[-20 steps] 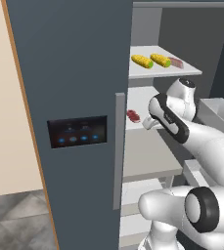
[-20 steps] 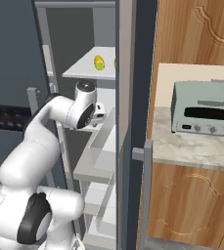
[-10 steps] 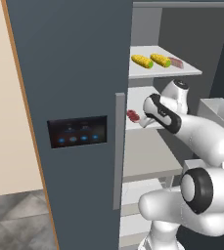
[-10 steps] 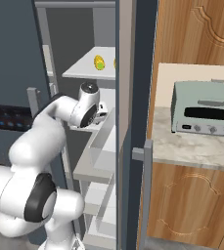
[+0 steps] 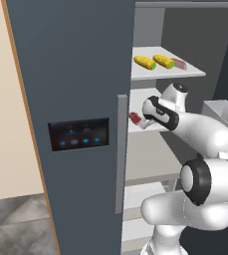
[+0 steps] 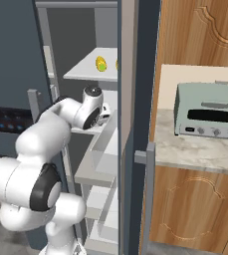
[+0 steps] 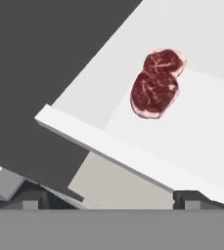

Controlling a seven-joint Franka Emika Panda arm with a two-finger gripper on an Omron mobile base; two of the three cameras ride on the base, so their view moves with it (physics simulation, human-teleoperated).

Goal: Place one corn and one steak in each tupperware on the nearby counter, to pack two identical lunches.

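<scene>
1. The gripper (image 7: 111,197) stands with its jaws wide apart and nothing between them; in the hand view the two dark fingertips (image 7: 189,197) rise at the bottom corners.
2. In the left base view the gripper (image 5: 144,121) reaches into the open fridge (image 5: 75,74) at the level of the middle shelf (image 5: 135,127).
3. A steak (image 7: 156,83) lies flat on that white shelf, ahead of the gripper and apart from it, not touched. In the hand view it sits above and slightly right of the midline between the fingertips.
4. The steak is a two-lobed piece; in the hand view its long axis runs from lower left to upper right, the smaller lobe at the upper right. In the left base view the steak (image 5: 135,118) shows near the shelf's front left edge, just beside the gripper.
5. On the upper shelf (image 5: 195,73) lie two corn cobs, one (image 5: 145,63) to the left and one (image 5: 164,61) to the right, roughly parallel, their long axes slanting toward the right. The right cob's green stub points right.
6. A second steak (image 5: 178,64) lies just right of the cobs on the same shelf.
7. To the right of the fridge, the desk (image 6: 205,152) carries a pale-green toaster oven (image 6: 209,110).
</scene>
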